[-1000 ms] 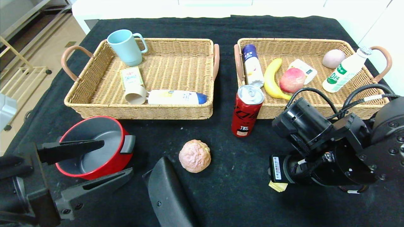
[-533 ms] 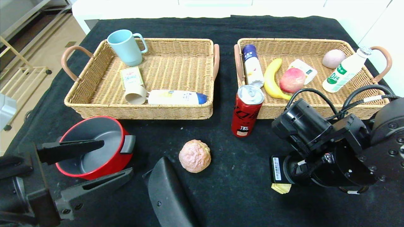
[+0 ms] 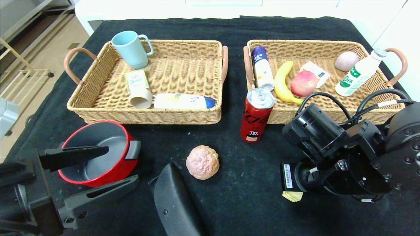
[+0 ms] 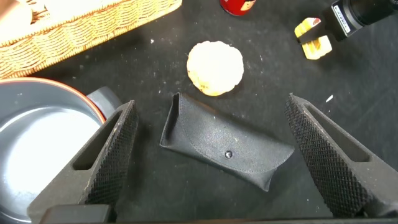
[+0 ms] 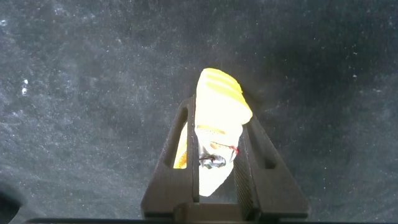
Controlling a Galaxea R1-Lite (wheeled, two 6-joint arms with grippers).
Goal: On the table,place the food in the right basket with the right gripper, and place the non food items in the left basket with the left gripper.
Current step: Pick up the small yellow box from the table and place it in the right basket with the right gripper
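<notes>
right gripper (image 5: 214, 158) pinched yellow snack (image 5: 219, 109) mid-body, near red can (image 3: 256, 114) | likely light, soft | left gripper (image 4: 217, 162) gaped empty

Three cameras: one high overview, two close wrist looks.

The head view looks forward and down over the whole table (image 3: 229, 203), both baskets at its far side. The left wrist view looks down from near, sharing the bun (image 4: 215, 67), case (image 4: 227, 151) and pot (image 4: 43, 134) with it. The right wrist view faces the cloth closely, on a yellow item (image 5: 219, 118).
</notes>
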